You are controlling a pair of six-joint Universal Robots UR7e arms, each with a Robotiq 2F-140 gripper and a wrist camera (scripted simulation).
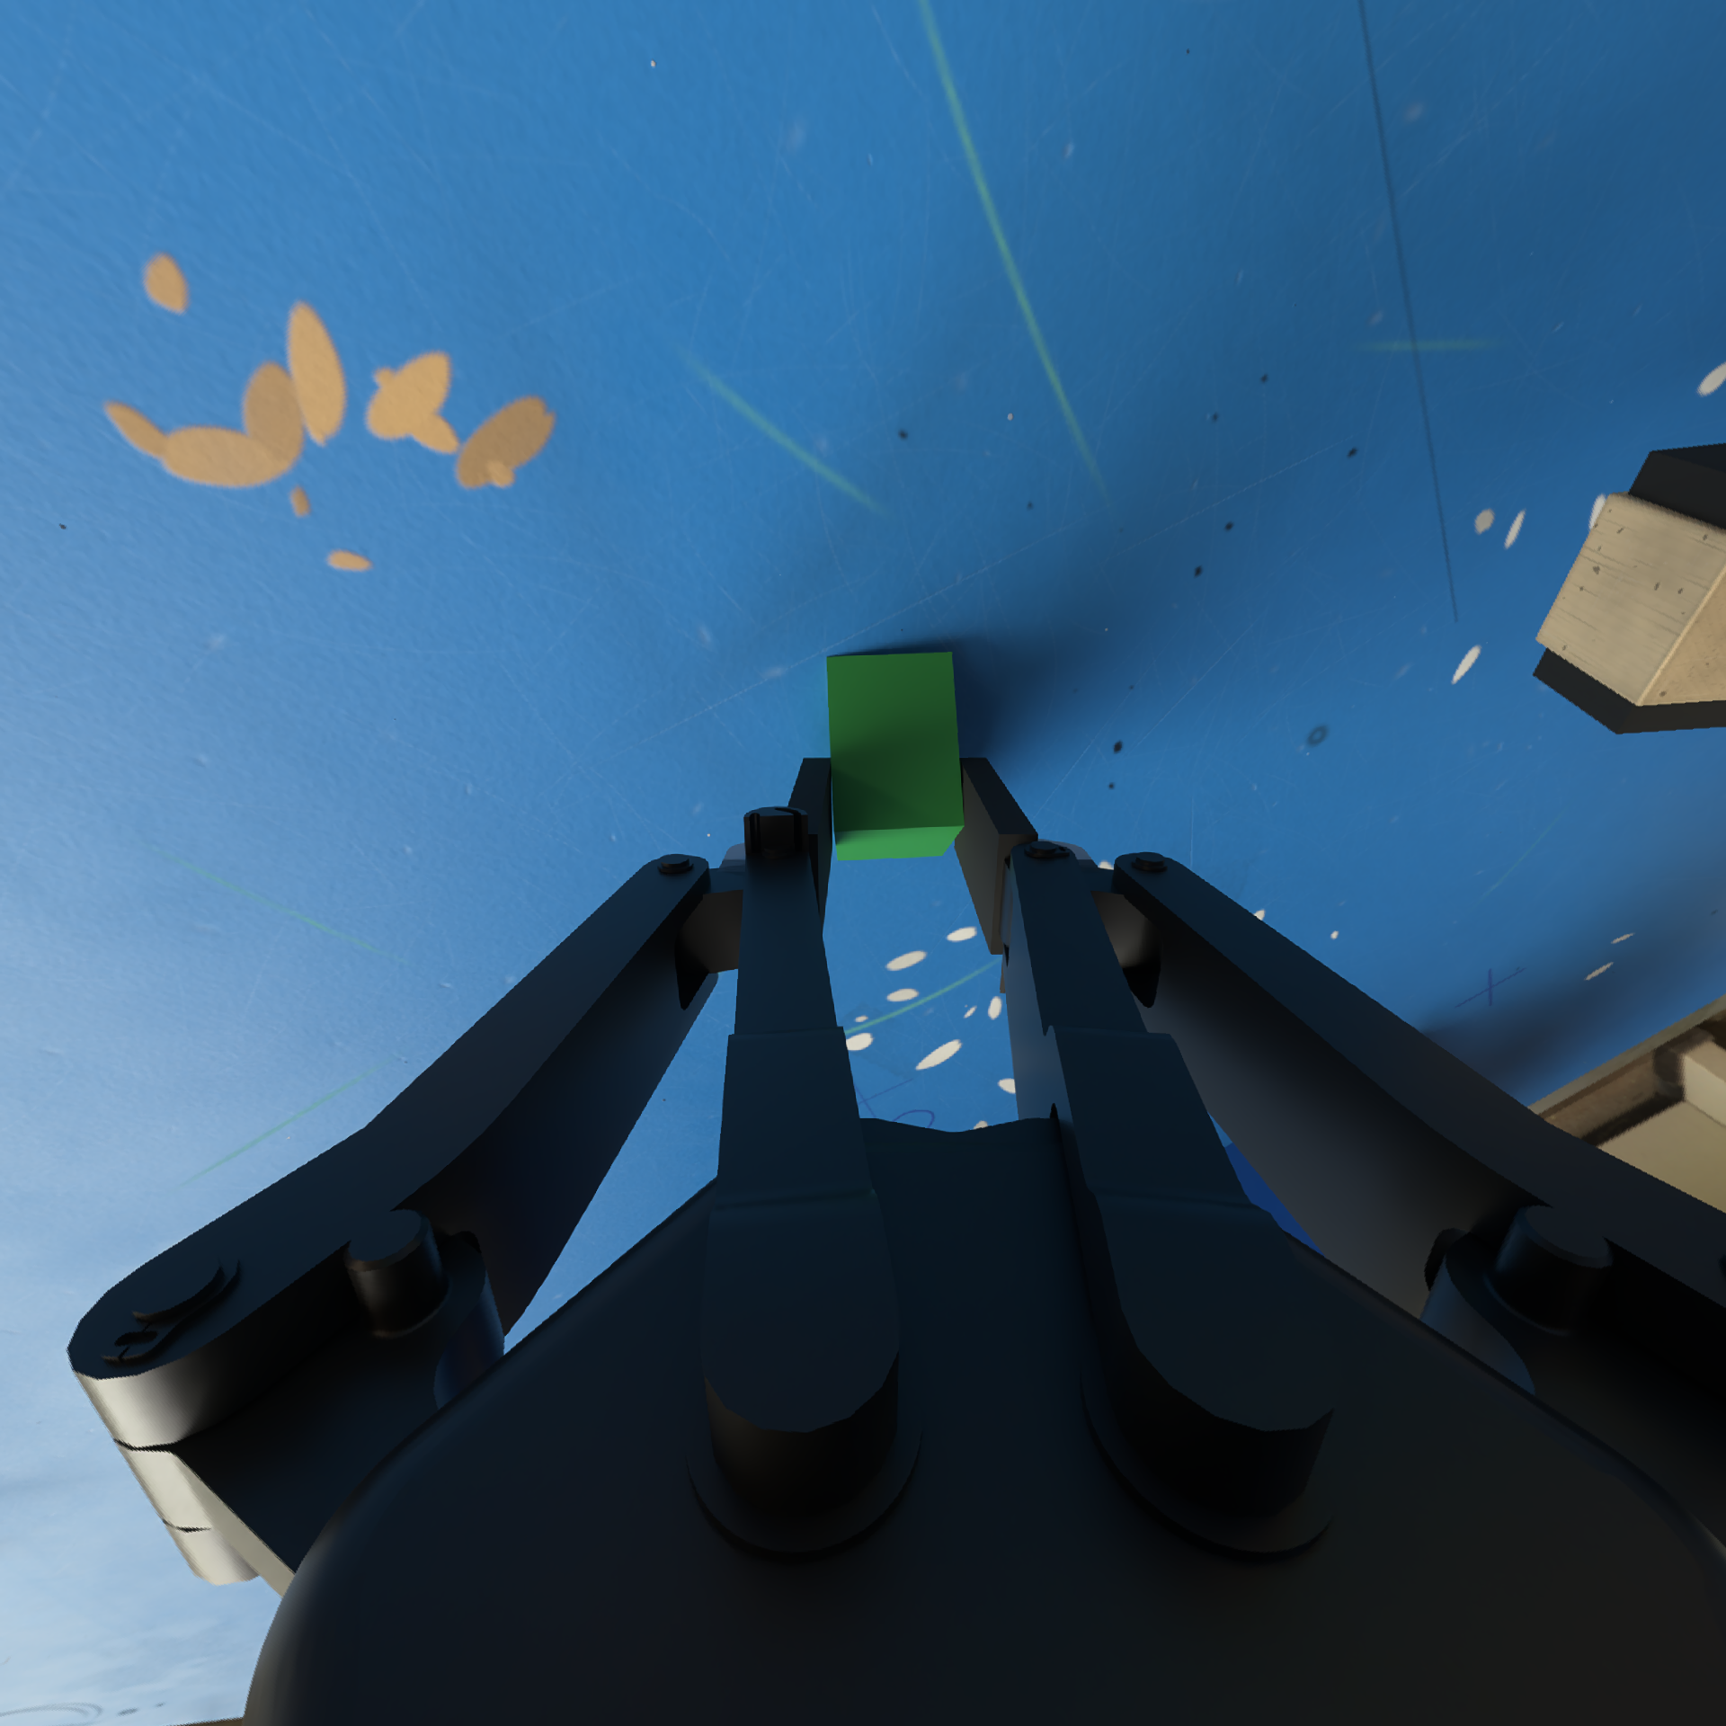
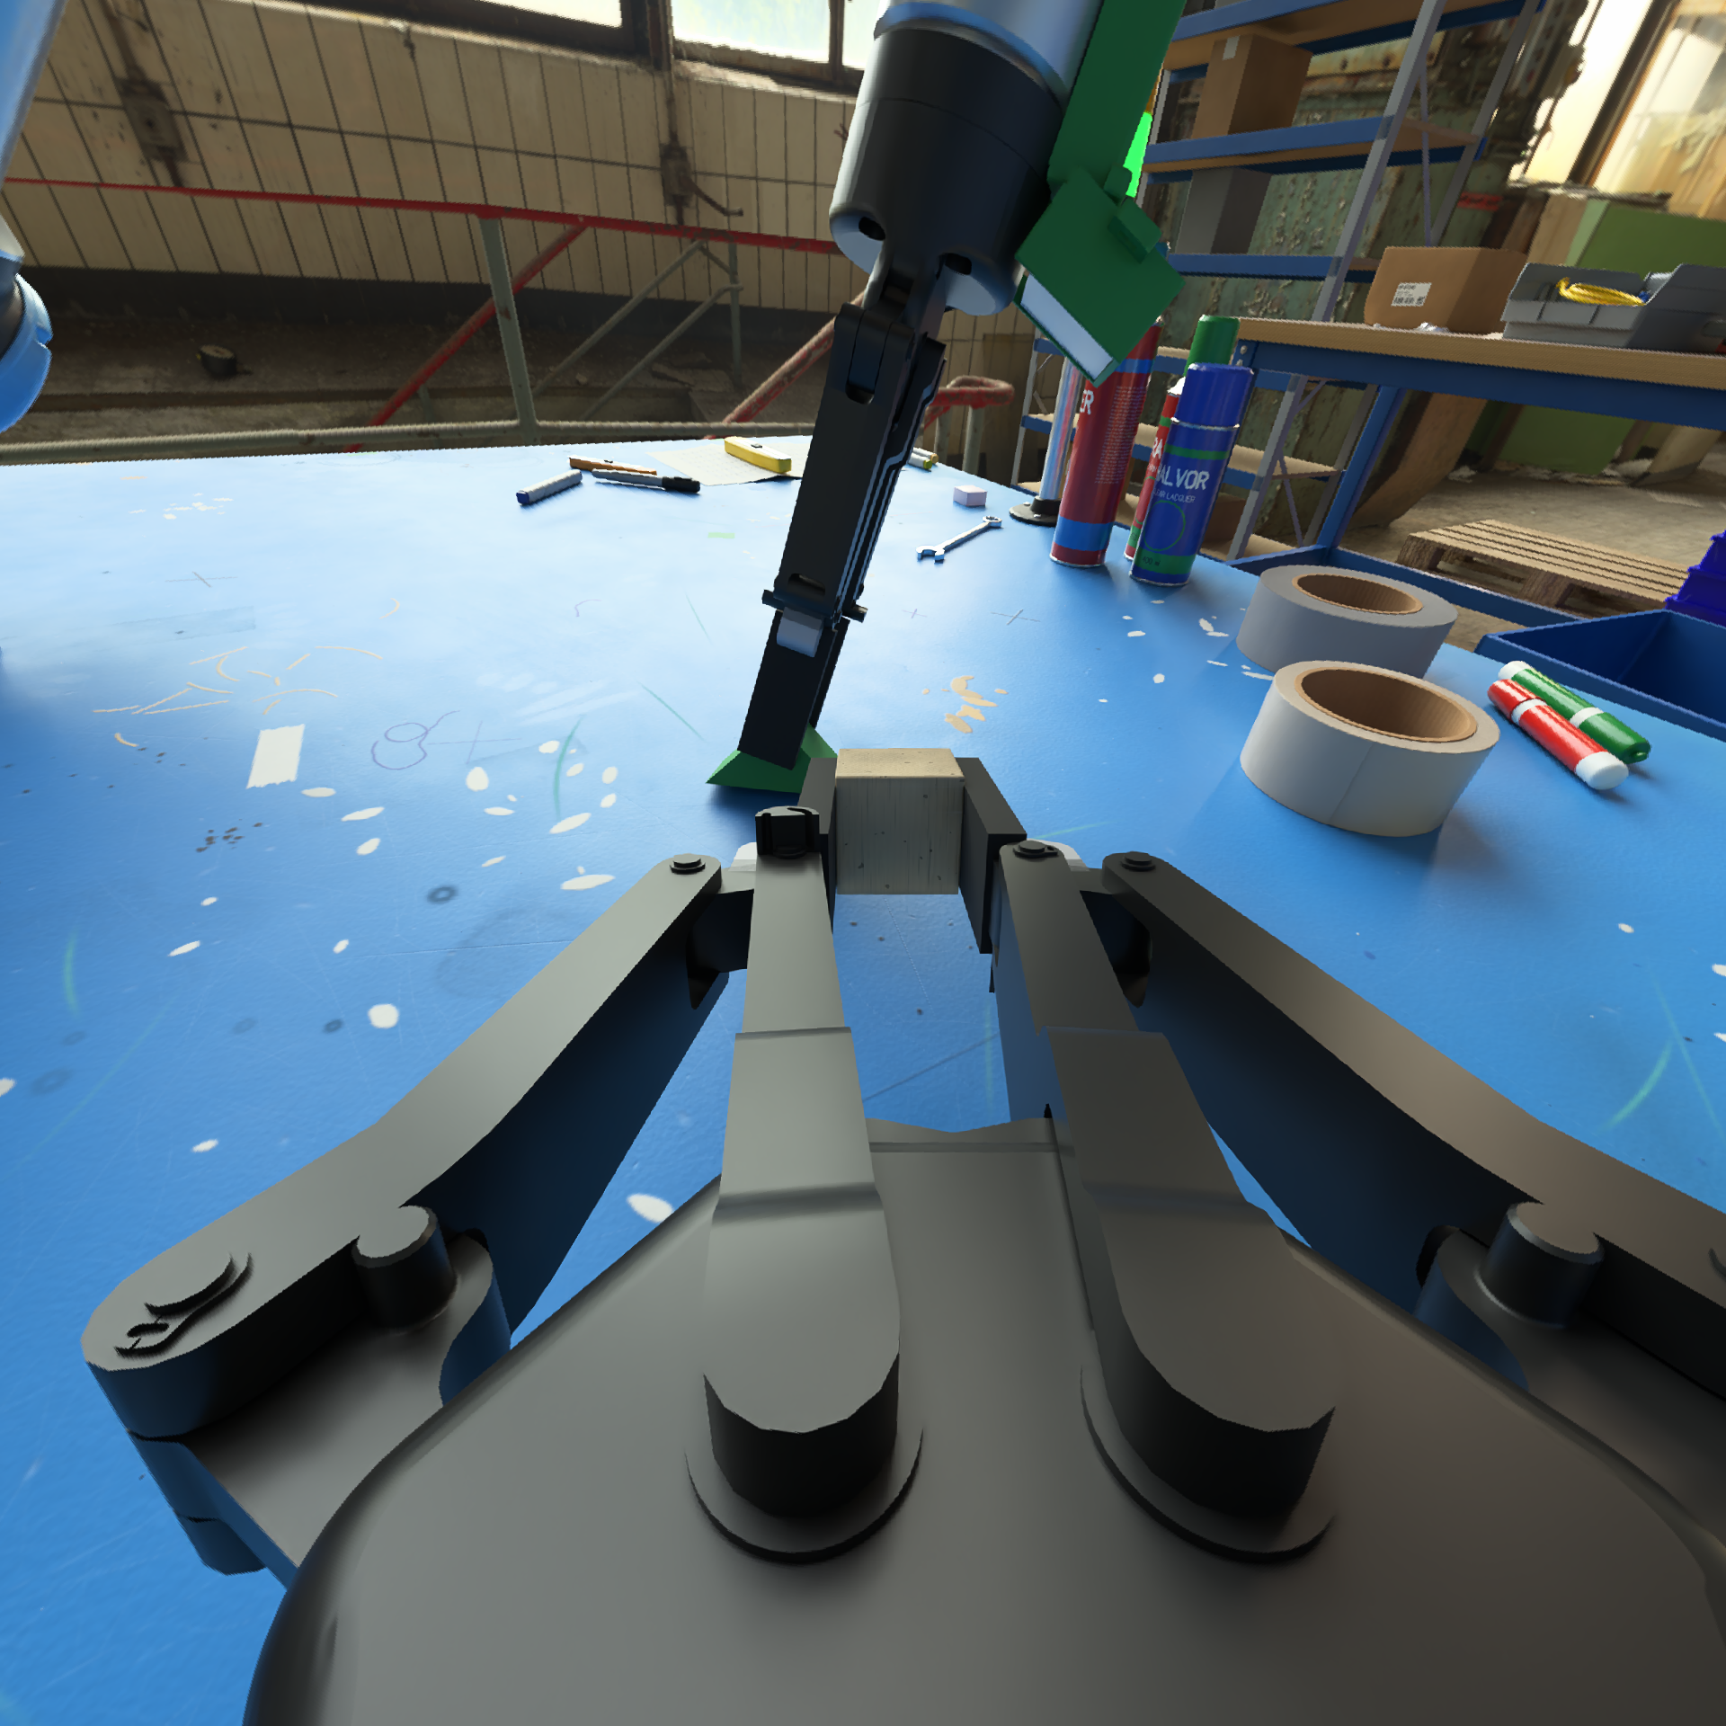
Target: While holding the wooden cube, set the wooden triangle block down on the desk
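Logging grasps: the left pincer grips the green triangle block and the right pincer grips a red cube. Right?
Not quite. The right pincer grips a pale wooden cube, not a red one, as the right wrist view shows. The left pincer does grip the green triangle block.

L wrist: steep down, close | R wrist: low, level-ish | shared: desk [image 2: 280, 934]

Right gripper [image 2: 897, 822] clamped on the wooden cube [image 2: 898, 822] above the blue desk [image 2: 280, 981].

Just past it the left gripper [image 2: 780, 738] reaches steeply down, fingers closed around the green triangle block [image 2: 761, 771], whose base looks to be touching the desk. Off to the right sit two rolls of tape [image 2: 1368, 747], a red marker [image 2: 1555, 733] and a green marker [image 2: 1578, 710] side by side, spray cans [image 2: 1186, 476] and a spanner [image 2: 957, 540] farther back.
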